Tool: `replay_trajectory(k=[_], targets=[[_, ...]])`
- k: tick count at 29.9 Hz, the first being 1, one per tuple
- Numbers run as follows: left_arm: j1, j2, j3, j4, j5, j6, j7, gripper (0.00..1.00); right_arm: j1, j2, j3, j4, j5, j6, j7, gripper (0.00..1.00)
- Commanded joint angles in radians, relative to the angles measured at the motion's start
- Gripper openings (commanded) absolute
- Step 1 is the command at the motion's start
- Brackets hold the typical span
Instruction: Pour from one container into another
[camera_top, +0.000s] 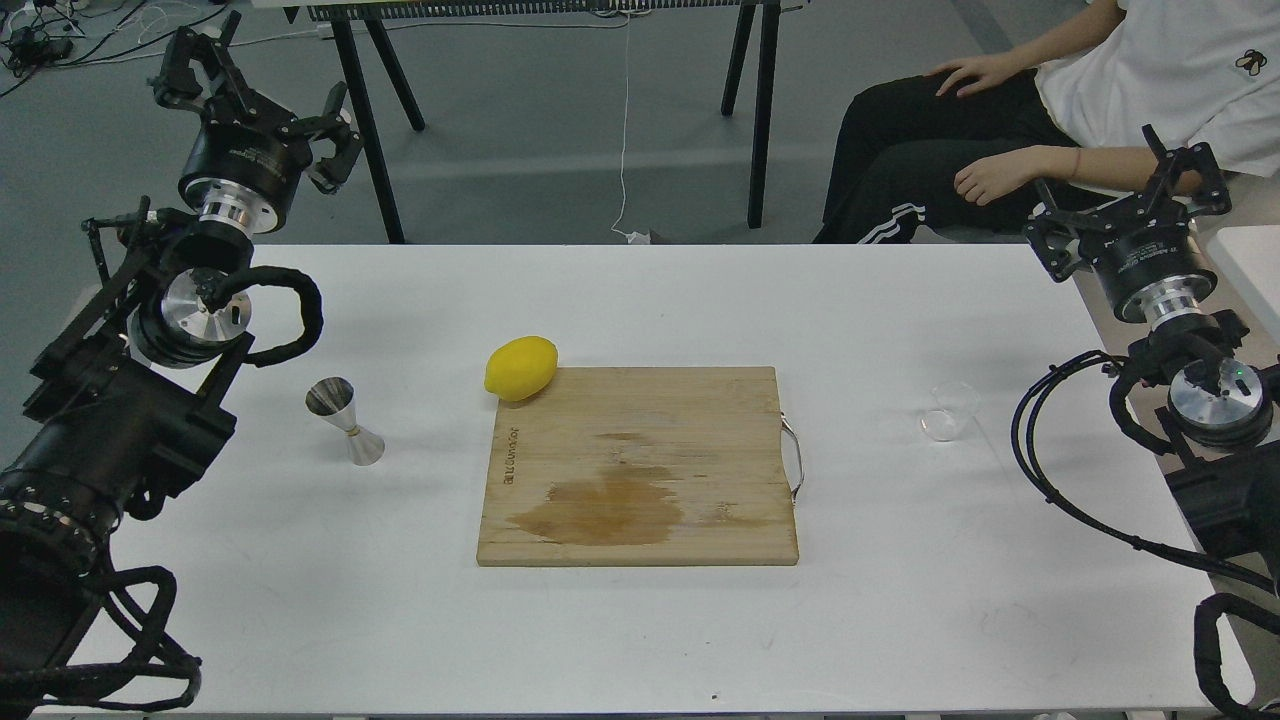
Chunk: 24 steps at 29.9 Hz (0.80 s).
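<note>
Shiny steel jigger (345, 422), clear glass cup (947, 412), stained matt wooden cutting board (640, 470), smooth white table (640, 620).

white table (640, 640) | on it: jigger (345, 422), lemon (520, 368), cutting board (640, 470), glass cup (948, 412)

A burnt-in brand mark on the cutting board (640, 470) is too small to read.
</note>
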<state>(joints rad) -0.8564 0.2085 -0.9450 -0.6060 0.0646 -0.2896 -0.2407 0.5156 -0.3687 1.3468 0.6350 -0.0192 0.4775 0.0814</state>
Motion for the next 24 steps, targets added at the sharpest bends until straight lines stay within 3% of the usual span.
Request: replay_trajectory(k=[1, 7, 11, 19, 24], targets=[[0.003, -0.001, 0.003, -0.037, 0.0, 0.01, 0.001, 1.0, 0.0, 0.001, 0.0, -0.003, -0.001, -0.002, 0.001, 1.0], [0.051, 0.019, 0.002, -0.13, -0.003, 0.061, 0.017, 1.0, -0.003, -0.001, 0.0, 0.005, 0.002, 0.0, 0.001, 1.0], [0.127, 0.141, 0.061, -0.303, 0.01, 0.05, 0.09, 0.99, -0.005, -0.001, 0.0, 0.011, 0.002, 0.0, 0.0, 1.0], [0.345, 0.455, 0.08, -0.67, 0.204, 0.058, 0.035, 0.99, -0.025, -0.004, -0.001, 0.015, 0.002, 0.001, 0.0, 1.0], [0.506, 0.549, 0.077, -0.849, 0.507, 0.174, -0.031, 0.99, -0.031, -0.006, -0.001, 0.015, 0.002, 0.004, -0.002, 1.0]])
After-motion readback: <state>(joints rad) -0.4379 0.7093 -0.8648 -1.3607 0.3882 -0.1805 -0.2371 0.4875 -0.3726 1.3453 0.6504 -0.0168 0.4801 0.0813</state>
